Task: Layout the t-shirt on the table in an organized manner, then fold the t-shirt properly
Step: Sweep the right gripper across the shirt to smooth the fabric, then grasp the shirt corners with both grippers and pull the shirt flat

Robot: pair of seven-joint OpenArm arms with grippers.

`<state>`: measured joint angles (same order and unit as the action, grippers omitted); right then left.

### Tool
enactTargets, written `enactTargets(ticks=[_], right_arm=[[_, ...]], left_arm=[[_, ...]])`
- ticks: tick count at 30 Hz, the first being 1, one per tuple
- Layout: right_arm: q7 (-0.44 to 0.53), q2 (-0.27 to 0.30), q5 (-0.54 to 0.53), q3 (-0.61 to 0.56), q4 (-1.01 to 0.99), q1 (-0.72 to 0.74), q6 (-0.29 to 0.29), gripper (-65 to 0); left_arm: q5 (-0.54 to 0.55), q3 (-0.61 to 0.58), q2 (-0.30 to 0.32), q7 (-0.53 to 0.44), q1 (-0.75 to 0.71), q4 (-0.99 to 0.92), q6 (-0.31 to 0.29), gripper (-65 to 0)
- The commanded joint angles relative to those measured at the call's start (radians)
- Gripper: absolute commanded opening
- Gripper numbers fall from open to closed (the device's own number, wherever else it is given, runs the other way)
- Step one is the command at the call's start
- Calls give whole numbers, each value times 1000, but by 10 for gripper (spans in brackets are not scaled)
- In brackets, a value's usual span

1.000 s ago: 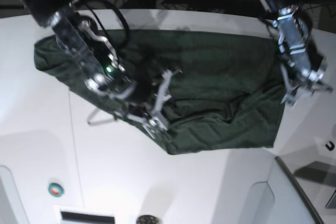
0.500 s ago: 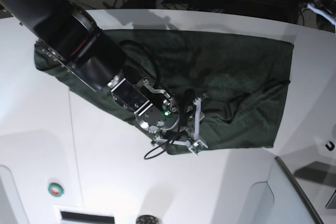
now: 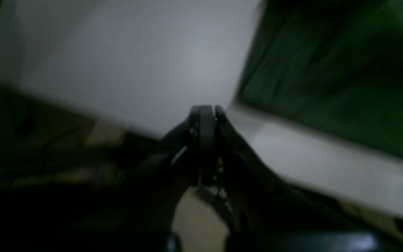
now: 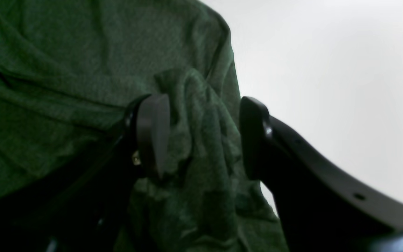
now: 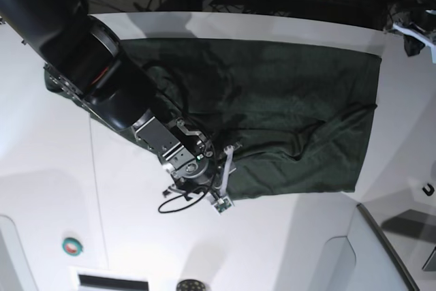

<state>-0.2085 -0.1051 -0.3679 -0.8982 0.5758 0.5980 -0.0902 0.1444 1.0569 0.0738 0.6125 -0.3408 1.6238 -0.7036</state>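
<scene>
- T-shirt (image 5: 272, 107) of dark forest-green thin knit lies spread across the far half of the wide, smooth white table (image 5: 68, 189), mostly flat, with a rumpled ridge running across its near part and a straight edge along its right side.
- At the shirt's near left corner the cloth is bunched into a small raised fold, plain in the right wrist view (image 4: 194, 115).
- Over that corner sits the right gripper (image 5: 223, 183); its two dark fingers (image 4: 152, 133) stand apart on either side of the bunched fold, with a visible gap beside the cloth, so it appears to grip nothing.
- A second ago this same gripper sat further up the shirt's near edge with its fingers closer together; it has since travelled along to the corner and opened. I take that as getting ready to grip the cloth there; the bunching shows the corner is not yet smooth.
- The left gripper (image 3: 205, 119) has pulled away from the shirt's right edge, where it hung a second ago, to the far right corner of the table. Its fingers are pressed together and hold nothing.
- Judged from this, laying-out is nearly done and folding has not begun; the near ridge and this corner still want flattening.
</scene>
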Motion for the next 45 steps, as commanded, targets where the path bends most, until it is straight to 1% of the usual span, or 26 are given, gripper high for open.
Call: enactTargets(ticks=[1,2,3,4,5,6,8,10,11,14,16,17,20,22,25,28,30,34,36,38,40,42,45], right_arm=[[21,-6,-1,37,23,32,-10,-351],[19,-5,-1,77,37,21,-10,-354],[16,12,0,121,74,9,-9,-366],[-1,38,0,156,118,-10,-7,-393],[-29,61,0,190,181,-34,-4,-431],[-68,83,0,221,253,-68,-3,-482],[-136,121,0,274,392,-137,-1,-576],[-191,161,0,319,485,-197,-1,-633],[-211,175,0,340,513,-224,-1,-650],[-222,203,0,376,520,-272,-1,-644],[-222,209,0,376,499,-281,0,-644],[-222,209,0,382,488,-286,0,-644],[-217,210,2,383,439,-286,0,-644],[-216,216,4,394,401,-272,0,-644],[-208,226,4,440,323,-249,0,-644],[-131,238,4,485,206,-220,0,-645],[-82,255,4,479,123,-186,0,-647],[8,256,4,479,19,-148,5,-647],[34,256,4,479,10,-143,48,-647],[33,255,4,479,19,-143,83,-648],[28,255,4,479,59,-157,89,-648],[-15,255,4,479,128,-188,91,-648],[-90,256,4,486,292,-241,91,-648]], left_arm=[[-25,-19,5,-16,15,19,5,-650],[-64,-42,-6,-18,32,19,5,-650],[-105,-66,-16,-19,50,19,5,-650],[-133,-88,-24,-19,67,19,5,-650],[-154,-100,-32,-19,81,19,5,-650],[-171,-108,-39,-19,98,17,5,-650],[-180,-114,-44,-19,127,17,5,-650],[-187,-116,-44,-19,153,11,5,-650],[-188,-116,-44,-19,167,8,5,-650],[-191,-137,-38,-19,199,-50,5,-650],[-225,-188,-16,-33,204,-107,69,-650],[-246,-223,-10,-62,204,-135,108,-650],[-299,-318,-9,-217,174,-227,216,-650],[-322,-355,4,-279,165,-299,267,-650],[-323,-360,27,-291,165,-374,275,-650],[-322,-360,59,-296,156,-417,275,-650],[-322,-360,77,-296,142,-429,275,-650],[-322,-360,85,-297,133,-425,275,-650],[-322,-360,85,-297,130,-412,275,-650],[-322,-360,79,-293,128,-385,275,-650],[-322,-361,65,-291,128,-356,275,-650],[-322,-361,51,-289,131,-326,275,-650],[-322,-367,48,-288,131,-283,275,-650]])
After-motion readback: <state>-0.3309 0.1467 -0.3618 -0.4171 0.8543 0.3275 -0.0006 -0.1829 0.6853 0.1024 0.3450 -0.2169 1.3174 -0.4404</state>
